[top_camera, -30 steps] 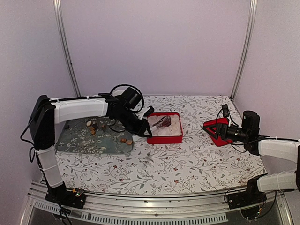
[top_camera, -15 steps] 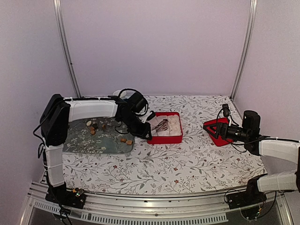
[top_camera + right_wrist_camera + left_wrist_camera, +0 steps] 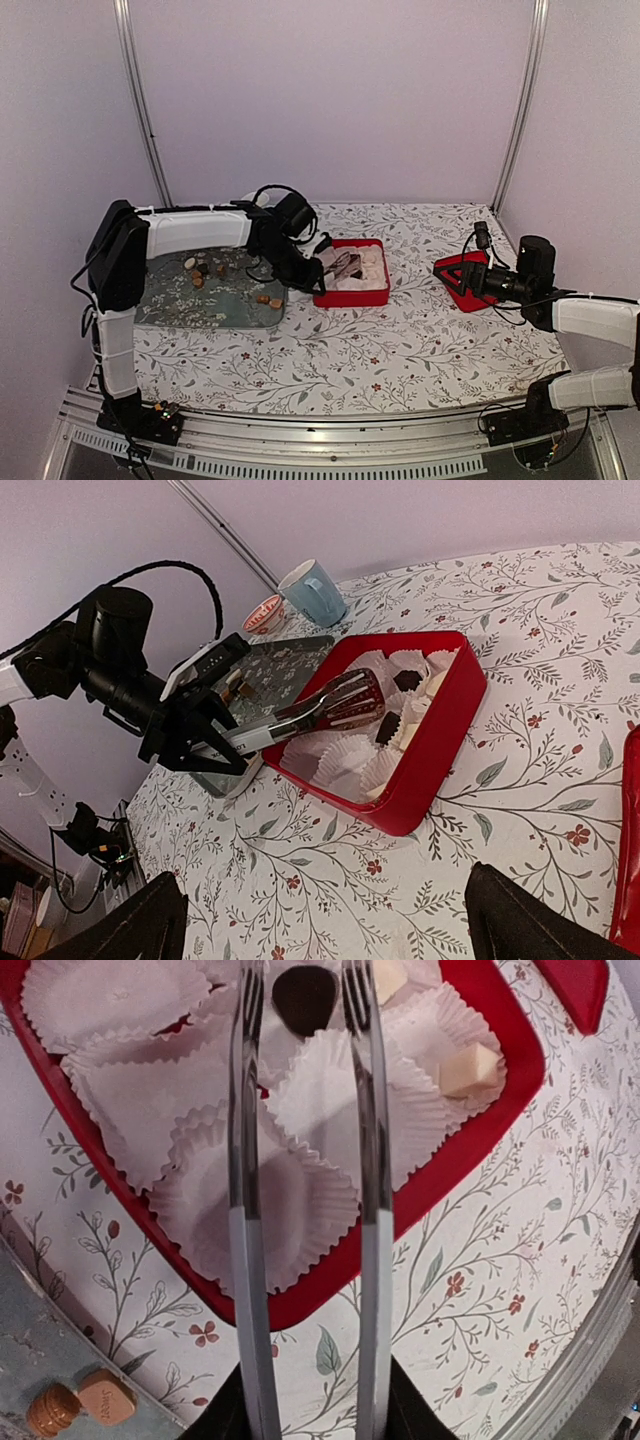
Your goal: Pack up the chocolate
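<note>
We see the left arm [image 3: 200,230] and its tongs [image 3: 330,705] blocking the red box [image 3: 352,296] from the left. Bare tablecloth [image 3: 400,350] between that box and the red lid [image 3: 458,280] leaves passage.

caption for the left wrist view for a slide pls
Tongs over the red box of white paper cups, a dark chocolate between the tong tips and a pale chocolate in a cup.

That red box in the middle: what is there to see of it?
The red box is a shallow square tray with rounded corners, looks like plastic, lying flat and open on the flowered tablecloth. It is filled with white fluted paper cups, most of them empty; a dark chocolate and pale pieces sit in some. Metal tongs held by the left gripper reach over it. A grey tray lies just beside it.
</note>
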